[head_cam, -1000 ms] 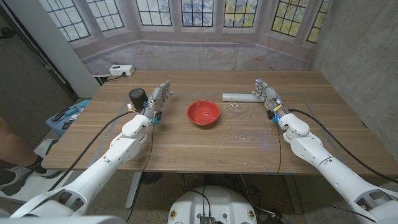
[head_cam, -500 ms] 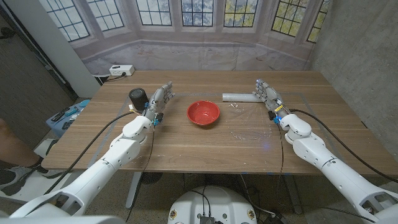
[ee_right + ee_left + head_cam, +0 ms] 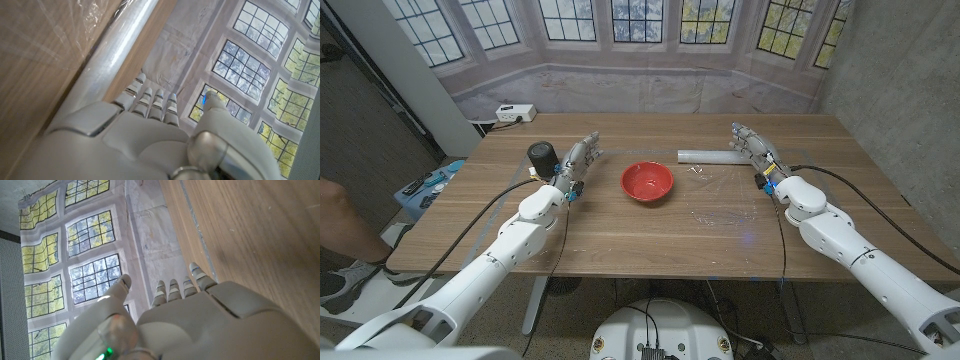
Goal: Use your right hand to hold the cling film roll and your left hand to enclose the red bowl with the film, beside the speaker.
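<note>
Shallow round red bowl [image 3: 647,182] sits mid-worktop, slightly toward the far edge, upright, nothing in it. Grey cling film roll [image 3: 706,156] lies on its side beyond and right of the bowl, parallel to the far edge of the wooden worktop [image 3: 650,235]; a loose clear sheet of film [image 3: 725,205] is spread flat on the wood, in front of the roll. Small black cylindrical speaker [image 3: 541,155] stands left of the bowl, near the left edge.

Right hand [image 3: 753,150] is at the roll's right end, fingers [image 3: 150,102] extended side by side well above the tube; it isn't touching it or wrapped around it. Roll runs alongside the fingertips in the right wrist view [image 3: 117,57].

Left hand [image 3: 576,160] is between speaker and bowl, just beside the speaker, well short of the bowl. Fingers [image 3: 175,289] straight, thumb set apart, holding nothing.
</note>
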### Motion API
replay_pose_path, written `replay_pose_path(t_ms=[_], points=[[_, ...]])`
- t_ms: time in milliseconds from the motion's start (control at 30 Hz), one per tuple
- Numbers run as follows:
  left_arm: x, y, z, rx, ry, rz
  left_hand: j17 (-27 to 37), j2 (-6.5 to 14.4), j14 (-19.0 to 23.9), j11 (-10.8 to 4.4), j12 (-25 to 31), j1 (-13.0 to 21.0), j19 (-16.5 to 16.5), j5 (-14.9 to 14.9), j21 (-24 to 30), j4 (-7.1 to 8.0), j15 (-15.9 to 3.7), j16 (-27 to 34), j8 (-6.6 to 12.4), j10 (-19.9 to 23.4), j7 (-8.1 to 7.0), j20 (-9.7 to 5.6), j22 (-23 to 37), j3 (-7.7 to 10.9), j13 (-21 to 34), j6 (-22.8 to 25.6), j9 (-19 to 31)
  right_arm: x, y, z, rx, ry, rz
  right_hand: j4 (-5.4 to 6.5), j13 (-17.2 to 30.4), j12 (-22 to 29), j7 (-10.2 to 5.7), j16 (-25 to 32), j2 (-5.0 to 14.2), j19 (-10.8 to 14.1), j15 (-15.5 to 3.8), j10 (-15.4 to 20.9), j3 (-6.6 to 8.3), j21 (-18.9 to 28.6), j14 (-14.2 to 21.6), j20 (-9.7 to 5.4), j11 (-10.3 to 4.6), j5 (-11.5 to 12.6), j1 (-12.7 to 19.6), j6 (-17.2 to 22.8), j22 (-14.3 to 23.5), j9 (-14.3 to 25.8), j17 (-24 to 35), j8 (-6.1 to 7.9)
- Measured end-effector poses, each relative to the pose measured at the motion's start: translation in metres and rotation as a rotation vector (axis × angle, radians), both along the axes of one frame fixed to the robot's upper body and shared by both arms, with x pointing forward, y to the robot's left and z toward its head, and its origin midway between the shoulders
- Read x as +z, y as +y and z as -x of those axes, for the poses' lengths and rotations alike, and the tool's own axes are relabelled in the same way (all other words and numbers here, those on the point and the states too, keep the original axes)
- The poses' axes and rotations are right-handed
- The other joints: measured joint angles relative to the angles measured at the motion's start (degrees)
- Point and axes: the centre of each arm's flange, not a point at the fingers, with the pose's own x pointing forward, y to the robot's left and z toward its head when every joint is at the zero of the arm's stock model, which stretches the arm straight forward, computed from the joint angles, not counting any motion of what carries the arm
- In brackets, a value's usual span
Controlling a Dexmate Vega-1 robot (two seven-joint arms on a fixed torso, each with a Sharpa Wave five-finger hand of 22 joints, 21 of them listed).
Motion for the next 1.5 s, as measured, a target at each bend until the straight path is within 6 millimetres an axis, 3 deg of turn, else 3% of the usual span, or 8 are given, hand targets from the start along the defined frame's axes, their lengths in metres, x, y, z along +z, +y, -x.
replay_pose_path(t_ms=[167,367,667,1167,1367,1400,1500], points=[[0.001,-0.002,-0.003,-0.005,0.002,-0.003,0.0,-0.2,0.2,0.31,0.0,0.2,0.0,0.0,0.0,0.0,0.17,0.0,0.0,0.3,0.0,0.0,0.0,0.0,0.0,0.0,0.0,0.002,0.0,0.002,-0.039,0.004,0.067,-0.77,0.0,0.0,-0.24,0.0,-0.43,-0.1,0.0,0.2,0.15,0.0,0.0,0.02,-0.9,0.0,0.9,0.2,0.0,0.0,-0.1,0.0],[0.002,-0.004,-0.005,-0.009,0.001,-0.012,0.0,0.1,0.4,0.31,0.4,1.0,0.5,0.0,0.0,-0.33,0.4,0.0,0.23,0.3,0.31,-0.1,0.0,0.33,0.0,0.3,0.0,0.013,0.001,0.006,-0.086,-0.01,0.157,-1.7,0.0,0.0,-0.61,0.0,-0.65,-1.8,0.0,0.6,0.45,-0.3,0.0,0.07,-2.27,-0.3,1.7,0.6,0.0,0.0,-0.3,0.0],[0.003,-0.008,-0.008,-0.012,0.003,-0.012,0.0,-0.1,1.3,0.62,0.6,1.2,0.8,0.0,-0.1,-0.71,0.46,0.0,0.23,1.1,0.41,-0.04,0.0,0.71,0.0,0.8,0.0,0.024,0.0,0.007,-0.153,-0.03,0.263,-2.49,0.0,0.0,-1.16,0.0,-1.24,-6.3,-0.11,1.0,0.13,-0.7,-0.1,0.18,-3.29,-0.3,2.6,0.7,0.0,0.0,-0.5,0.0],[0.0,-0.015,-0.012,-0.011,0.015,-0.008,0.0,-0.2,2.7,0.81,0.8,1.8,1.3,0.0,-0.7,-1.51,0.46,0.4,0.23,1.9,0.5,-0.52,0.0,0.86,0.0,1.5,0.0,0.049,-0.002,0.012,-0.25,-0.058,0.48,-2.89,-0.2,0.0,-1.67,0.0,-1.78,-8.6,0.06,1.1,0.21,-0.7,-0.3,-0.02,-3.84,-0.3,3.1,0.6,0.0,0.0,-0.5,0.0],[0.001,-0.017,-0.012,-0.013,0.013,-0.008,0.0,-0.2,3.2,0.89,0.8,2.3,1.3,0.0,-0.7,-1.51,0.27,0.4,0.23,2.4,0.29,-0.52,0.0,0.86,0.0,1.8,0.0,0.044,-0.005,0.008,-0.284,-0.029,0.552,-3.52,-0.2,-0.3,-1.46,0.0,-2.15,-9.3,-0.01,0.3,0.37,-0.7,-1.1,-0.01,-3.81,-0.3,4.1,-0.7,0.0,0.0,-0.8,-0.24],[0.001,-0.017,-0.011,-0.014,0.013,-0.008,0.0,-0.2,3.3,0.89,0.8,2.3,1.3,0.0,-0.7,-1.51,0.41,0.4,0.23,2.4,0.3,-0.52,0.0,0.86,0.0,1.8,0.0,0.059,0.0,0.014,-0.285,-0.059,0.604,-3.53,-0.2,-0.3,-1.54,0.0,-2.04,-9.3,-0.11,-0.1,0.38,-0.7,-1.2,-0.1,-3.91,-0.3,4.2,-0.8,0.0,0.0,-0.8,-0.23],[0.0,-0.017,-0.011,-0.011,0.018,-0.007,0.0,-0.2,3.4,0.89,0.8,2.3,1.3,0.0,-0.7,-1.5,0.46,0.4,0.23,2.4,0.53,-0.52,0.0,0.86,0.0,2.0,0.0,0.06,-0.001,0.014,-0.296,-0.052,0.639,-3.99,-0.2,-0.3,-1.42,-0.2,-2.04,-9.3,0.19,-0.4,0.85,-0.7,-1.5,-0.1,-4.08,-0.3,5.7,-1.7,0.0,0.0,-0.8,-0.45]])
